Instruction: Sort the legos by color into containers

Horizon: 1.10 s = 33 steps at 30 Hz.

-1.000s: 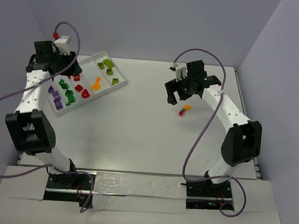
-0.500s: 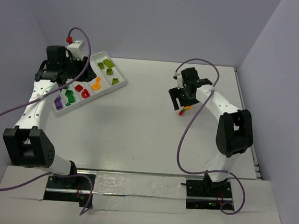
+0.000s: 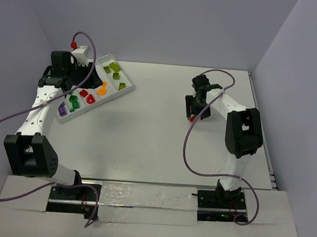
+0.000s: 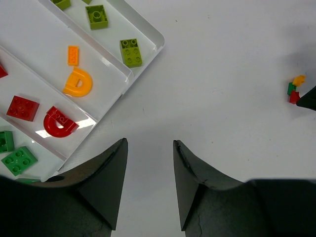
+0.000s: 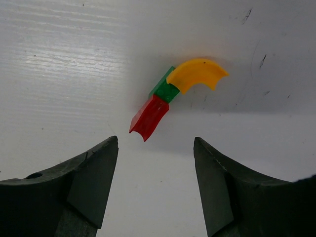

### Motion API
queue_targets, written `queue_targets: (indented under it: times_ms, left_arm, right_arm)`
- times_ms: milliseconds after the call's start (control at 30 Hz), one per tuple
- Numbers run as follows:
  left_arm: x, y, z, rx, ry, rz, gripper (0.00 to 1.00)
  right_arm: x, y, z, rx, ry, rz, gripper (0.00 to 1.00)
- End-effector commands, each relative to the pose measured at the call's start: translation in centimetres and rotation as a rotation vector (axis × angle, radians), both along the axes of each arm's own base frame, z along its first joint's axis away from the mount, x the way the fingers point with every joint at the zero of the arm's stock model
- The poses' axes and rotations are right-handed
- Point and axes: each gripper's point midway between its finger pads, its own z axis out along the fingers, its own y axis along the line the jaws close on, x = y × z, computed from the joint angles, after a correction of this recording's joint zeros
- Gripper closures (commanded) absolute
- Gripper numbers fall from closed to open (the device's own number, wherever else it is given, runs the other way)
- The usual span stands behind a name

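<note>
The white tray (image 3: 130, 84) lies at the far left, its long compartments holding lime bricks (image 3: 114, 67), orange pieces (image 3: 101, 90), red pieces (image 3: 84, 94), green bricks (image 3: 74, 103) and a purple brick (image 3: 62, 109). The tray's corner (image 4: 160, 37) also shows in the left wrist view. A small joined cluster of a red, a green and a yellow-orange piece (image 5: 168, 91) lies on the table right of centre (image 3: 192, 119). My right gripper (image 5: 155, 139) is open and empty, low over the table, with the cluster just beyond its fingertips. My left gripper (image 4: 149, 142) is open and empty above the tray's near edge (image 3: 92, 81).
The cluster also shows far off at the right edge of the left wrist view (image 4: 294, 89). Purple cables loop from both arms. Walls close the table at the back and both sides.
My right gripper has swung down and toward the cluster, now right over it. My left gripper moved right over the tray, then held still.
</note>
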Motion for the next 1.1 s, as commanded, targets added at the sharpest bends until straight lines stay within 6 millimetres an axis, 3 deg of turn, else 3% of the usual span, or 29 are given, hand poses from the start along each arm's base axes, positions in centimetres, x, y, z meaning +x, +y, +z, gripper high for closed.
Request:
queue_targets:
  times_ms: [0, 400, 667, 933, 1067]
  left_arm:
    - [0.8, -0.2, 1.6, -0.010, -0.066, 0.006, 0.49]
    - [0.6, -0.1, 1.3, -0.007, -0.062, 0.007, 0.49]
    - [0.5, -0.2, 0.8, -0.018, -0.053, 0.005, 0.49]
    - [0.5, -0.3, 0.9, -0.016, -0.056, -0.002, 0.49]
    - [0.3, -0.5, 0.9, -0.021, -0.056, -0.016, 0.49]
  right_arm:
    - [0.6, 0.5, 0.1, 0.029, 0.007, -0.060, 0.32]
    - [0.8, 0.1, -1.9, 0.044, 0.070, -0.071, 0.42]
    - [0.6, -0.5, -1.8, 0.047, 0.069, -0.063, 0.49]
    - [0.1, -1.1, -1.6, 0.033, 0.066, -0.031, 0.67]
    - [-0.1, -1.6, -1.1, 0.013, 0.048, -0.007, 0.71]
